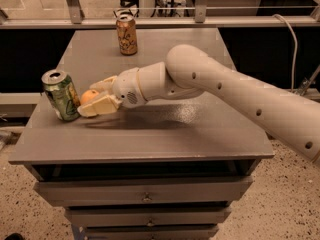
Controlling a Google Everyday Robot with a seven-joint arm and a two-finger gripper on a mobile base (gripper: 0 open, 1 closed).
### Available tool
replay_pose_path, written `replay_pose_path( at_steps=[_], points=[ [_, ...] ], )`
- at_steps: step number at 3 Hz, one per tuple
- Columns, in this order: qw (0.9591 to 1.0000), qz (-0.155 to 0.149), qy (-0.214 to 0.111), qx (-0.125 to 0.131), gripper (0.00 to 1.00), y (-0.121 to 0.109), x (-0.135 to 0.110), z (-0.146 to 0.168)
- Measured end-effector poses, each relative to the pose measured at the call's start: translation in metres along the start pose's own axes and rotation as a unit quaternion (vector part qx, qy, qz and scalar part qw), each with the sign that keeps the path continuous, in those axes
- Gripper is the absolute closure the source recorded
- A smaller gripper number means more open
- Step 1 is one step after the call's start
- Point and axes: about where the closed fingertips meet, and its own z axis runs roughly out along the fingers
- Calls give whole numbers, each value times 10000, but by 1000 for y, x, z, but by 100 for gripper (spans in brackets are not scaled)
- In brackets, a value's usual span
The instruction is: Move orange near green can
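orange (88, 95) released by end effector (93, 100), just beside green can (60, 95)

I see my gripper (87, 100) in pale cream-yellow at the table's left side, fingers open around the orange (89, 96), which shows bright orange between them. Just beside it, the green can (61, 95) is light green with white markings and a silver top. The arm (240, 99) is off-white with small dark dots. At the far edge stands an orange-brown can (126, 34) with pale lettering. The table (200, 129) is plain grey; the floor (290, 204) is speckled beige.
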Motion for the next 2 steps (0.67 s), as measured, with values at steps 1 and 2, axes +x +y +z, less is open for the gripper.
replay_pose_path(
  at_steps=[1,2],
  points=[
    [10000,12,-12,-32,0,2,1,3],
    [10000,3,-27,-12,0,0,1,1]
  ],
)
